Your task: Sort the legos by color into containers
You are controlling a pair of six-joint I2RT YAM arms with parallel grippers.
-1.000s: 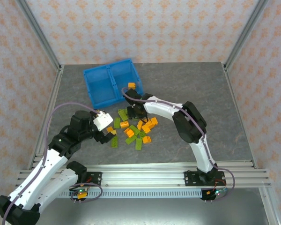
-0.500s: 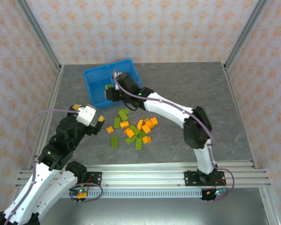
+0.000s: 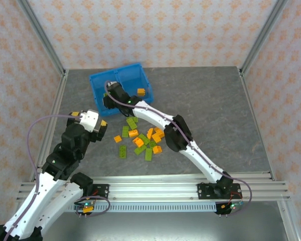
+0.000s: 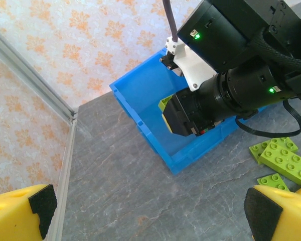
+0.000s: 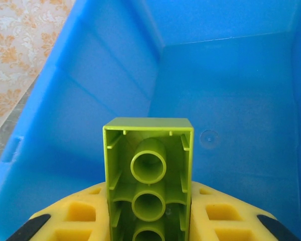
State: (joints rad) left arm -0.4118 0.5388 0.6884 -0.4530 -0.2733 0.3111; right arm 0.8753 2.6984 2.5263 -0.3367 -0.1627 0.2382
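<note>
The bright blue bin (image 3: 101, 84) stands at the back left of the table. My right gripper (image 3: 108, 99) hangs low inside its left compartment (image 5: 226, 90), shut on an olive-green lego (image 5: 148, 170) held with its hollow underside toward the camera. The same lego (image 4: 165, 104) peeks out beside the dark gripper body. One orange lego (image 3: 140, 92) lies in the right compartment. A loose pile of green and orange legos (image 3: 142, 139) sits on the table in front of the bin. My left gripper (image 3: 90, 119) hovers open over bare table left of the pile, holding nothing.
The right arm (image 3: 160, 118) stretches diagonally over the pile's far side. Metal frame posts (image 3: 45, 50) and patterned walls close in the table. Three green legos (image 4: 283, 158) lie just right of the left gripper's view of the bin's near corner (image 4: 178, 163).
The right gripper lifted a green lego from the pile and carried it left into the bin's left compartment. The left gripper drew back from the pile, leftward and away.
</note>
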